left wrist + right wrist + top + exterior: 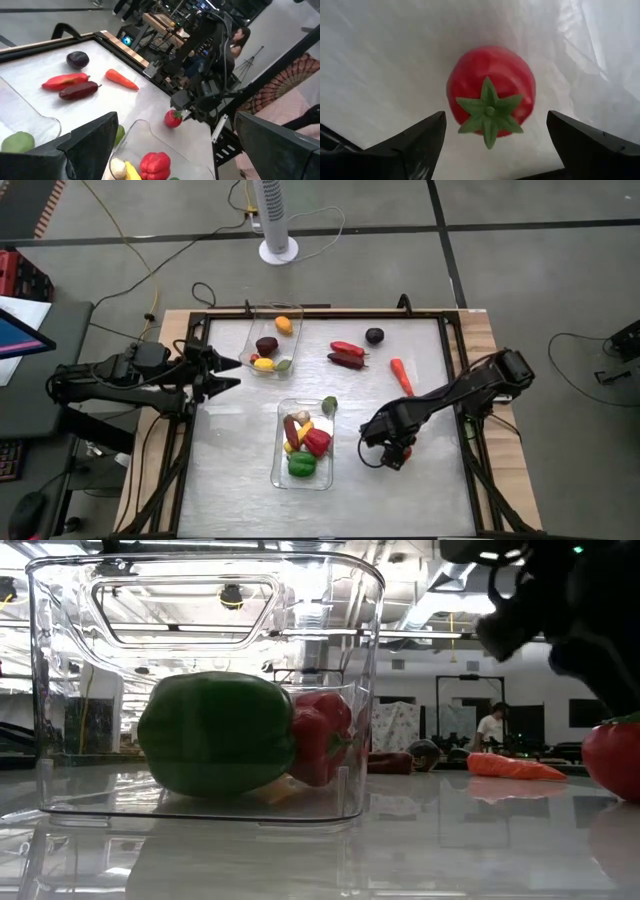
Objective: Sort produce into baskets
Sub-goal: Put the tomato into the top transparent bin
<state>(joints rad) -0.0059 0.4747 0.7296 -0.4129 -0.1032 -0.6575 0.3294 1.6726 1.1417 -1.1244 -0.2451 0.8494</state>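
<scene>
1. The right gripper [492, 142] is hanging over the tomato [491, 90], jaws spread to either side and not touching it, on open worktop [400, 490] just right of the near basket [303, 476].
2. The left gripper [232, 372] is waiting at the left edge, jaws spread, beside the far basket [272, 340].
3. The carrot [401, 376], two red peppers [347, 355] and a plum [374, 335] are lying loose.

Open table [230, 480] along the left edge; near basket [281, 476] blocks mid-front, carrot [401, 376] lies toward the right edge.
</scene>
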